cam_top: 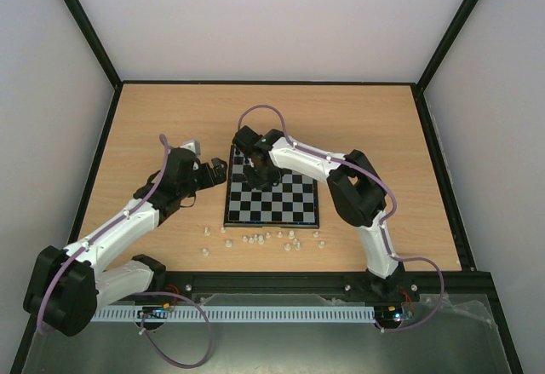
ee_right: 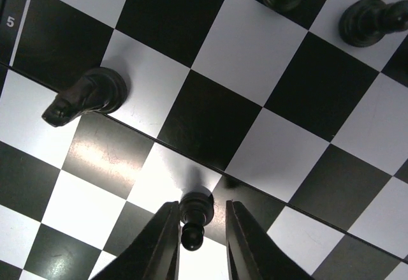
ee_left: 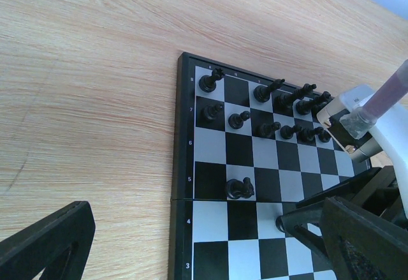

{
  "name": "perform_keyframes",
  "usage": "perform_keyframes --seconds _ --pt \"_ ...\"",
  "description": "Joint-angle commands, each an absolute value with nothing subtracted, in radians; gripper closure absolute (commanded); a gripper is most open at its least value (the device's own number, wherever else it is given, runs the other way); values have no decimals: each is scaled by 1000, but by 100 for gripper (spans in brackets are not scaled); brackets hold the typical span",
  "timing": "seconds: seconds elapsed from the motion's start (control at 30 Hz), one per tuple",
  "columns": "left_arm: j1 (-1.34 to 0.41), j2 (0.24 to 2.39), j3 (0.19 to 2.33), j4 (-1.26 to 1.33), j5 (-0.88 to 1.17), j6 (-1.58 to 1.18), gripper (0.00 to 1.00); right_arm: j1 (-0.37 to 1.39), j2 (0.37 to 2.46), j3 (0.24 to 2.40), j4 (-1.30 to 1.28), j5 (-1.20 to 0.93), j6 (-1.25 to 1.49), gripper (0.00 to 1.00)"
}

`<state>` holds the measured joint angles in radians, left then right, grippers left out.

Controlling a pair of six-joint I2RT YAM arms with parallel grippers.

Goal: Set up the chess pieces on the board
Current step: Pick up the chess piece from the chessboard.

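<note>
Just off the near edge of the board (cam_top: 271,218), the white chess pieces (cam_top: 260,239) lie loose in a ragged row on the table (cam_top: 375,135), none of them on a square. That half of the job looks untouched.

The board's near ranks are bare. At its middle fold, the right gripper (ee_right: 202,206) has its fingers (ee_right: 159,245) either side of a black pawn (ee_right: 194,219). The gap is narrow, and I cannot tell whether they are clamped on it yet. The pawn stands upright, a small glossy black piece with a round head, slimmer than the fingers around it. One square towards the board's left edge, a black knight (ee_left: 239,189) stands alone, away from any home square.

On the board's far two ranks, the black set (ee_left: 280,111) is mostly in place, with a pawn row and taller pieces behind. At least one back-rank square near the left corner is vacant. The far right corner is hidden behind the right arm.

The left gripper (cam_top: 217,171) hovers just off the board's left edge, jaws wide apart, holding nothing.
</note>
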<state>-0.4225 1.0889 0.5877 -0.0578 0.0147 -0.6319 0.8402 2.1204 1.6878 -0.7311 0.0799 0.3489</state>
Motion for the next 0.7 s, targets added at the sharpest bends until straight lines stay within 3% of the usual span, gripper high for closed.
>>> perform_keyframes --seconds 0.0,0.23,0.67 --pt "-420 1072 576 -46 8 -630 1 848 2112 1669 -789 83 353 82" --pt "-420 1074 576 -44 9 -629 0 848 2108 1670 -794 96 345 96" --pt "-420 1077 576 -42 15 -630 0 668 2021 1621 -804 140 309 95"
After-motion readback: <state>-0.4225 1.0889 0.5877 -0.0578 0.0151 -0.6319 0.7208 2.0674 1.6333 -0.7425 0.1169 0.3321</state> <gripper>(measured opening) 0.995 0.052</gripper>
